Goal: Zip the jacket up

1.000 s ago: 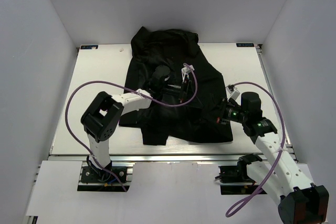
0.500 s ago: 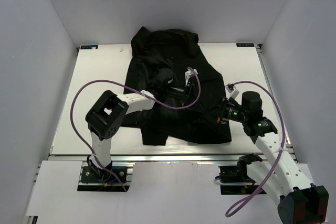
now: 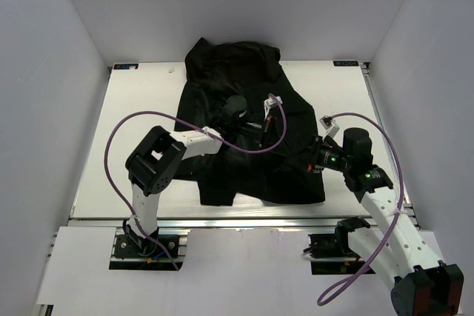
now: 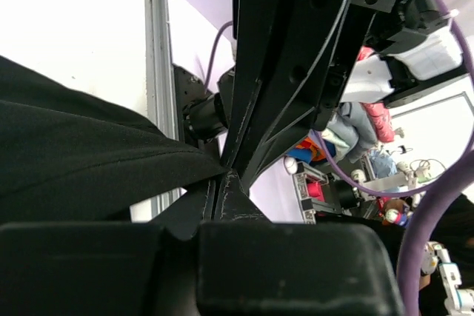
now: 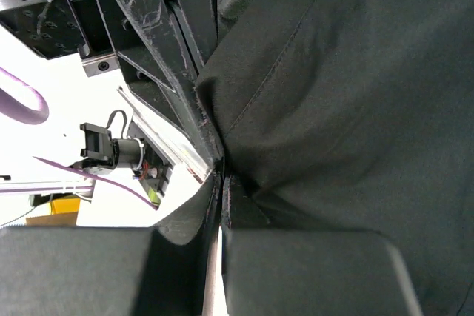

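The black jacket [image 3: 244, 79] lies spread on the white table, collar end at the far side. My left gripper [image 3: 261, 129] reaches across its middle. In the left wrist view the left gripper [image 4: 217, 183] is shut, and a fold of the jacket [image 4: 74, 160] tapers into the pinch. My right gripper [image 3: 311, 164] sits at the jacket's near right hem. In the right wrist view the right gripper [image 5: 222, 183] is shut on the edge of the jacket [image 5: 348, 94], whose fabric fills the right of that view. The zipper itself does not show.
The white table [image 3: 141, 109] is walled by white panels at the left, back and right. A metal rail [image 3: 244, 221] runs along its near edge. Purple cables [image 3: 122, 135] loop off both arms above the table.
My left gripper has slid a little to the right across the jacket and closed from wide open. The right gripper has stayed shut at the hem.
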You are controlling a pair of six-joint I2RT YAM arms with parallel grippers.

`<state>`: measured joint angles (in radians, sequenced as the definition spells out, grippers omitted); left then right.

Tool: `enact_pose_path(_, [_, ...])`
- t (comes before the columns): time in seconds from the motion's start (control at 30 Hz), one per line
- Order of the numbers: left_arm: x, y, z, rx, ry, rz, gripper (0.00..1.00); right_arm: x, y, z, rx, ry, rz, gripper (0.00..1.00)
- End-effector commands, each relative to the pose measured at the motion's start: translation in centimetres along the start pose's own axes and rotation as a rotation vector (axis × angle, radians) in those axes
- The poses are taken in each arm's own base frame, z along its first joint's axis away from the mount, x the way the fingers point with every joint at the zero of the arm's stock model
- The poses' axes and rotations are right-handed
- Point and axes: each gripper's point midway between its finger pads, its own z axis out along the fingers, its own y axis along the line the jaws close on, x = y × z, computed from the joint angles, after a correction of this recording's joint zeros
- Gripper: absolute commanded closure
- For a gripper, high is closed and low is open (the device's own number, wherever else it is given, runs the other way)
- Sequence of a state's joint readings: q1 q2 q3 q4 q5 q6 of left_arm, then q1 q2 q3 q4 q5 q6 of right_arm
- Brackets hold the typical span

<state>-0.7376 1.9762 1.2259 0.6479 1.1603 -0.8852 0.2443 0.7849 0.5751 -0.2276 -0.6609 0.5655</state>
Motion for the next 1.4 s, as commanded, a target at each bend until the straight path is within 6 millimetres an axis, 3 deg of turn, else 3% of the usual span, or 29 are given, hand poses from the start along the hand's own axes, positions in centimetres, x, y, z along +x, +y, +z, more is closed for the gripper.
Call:
enact_pose_path(0.0, [-1.2,-1.8,0.6,0.049,-0.039,0.049,1.0,-1.1,2.5,-0.4,-0.094,-0.023,-0.065,1.0])
enact_pose_path(0.17, [-1.4,-2.7,0.5,0.08,-0.081,0.044,1.0,-1.2,1.4,-0.3,-0.03,-0.037,-0.034,1.0])
enact_pose_path(0.3, [-2.0,-2.8,0.5,0.057,-0.111,0.023,1.0,-0.8,0.3,-0.3,0.033,-0.028,0.01,0.67])
enact_pose_path(0.37, [-2.5,-2.7,0.6,0.041,-0.129,0.026,1.0,-0.7,-0.1,-0.3,0.051,-0.03,0.023,0.58])
enact_pose_path(0.57, [-2.5,-2.4,1.1,-0.002,-0.127,0.013,1.0,-0.4,-0.1,-0.2,0.041,-0.016,0.039,0.56])
enact_pose_path(0.8, [-2.5,-2.7,1.1,-0.009,-0.131,0.038,1.0,0.0,0.2,0.1,0.006,-0.01,0.046,0.71])
enact_pose_path(1.07, [-2.7,-2.9,1.1,-0.015,-0.124,0.065,1.0,0.9,0.3,-0.4,-0.004,0.0,0.056,0.61])
enact_pose_path(1.37, [-2.8,-2.8,1.0,-0.049,-0.118,0.099,1.0,1.1,0.2,-0.5,0.01,0.001,0.081,0.66])
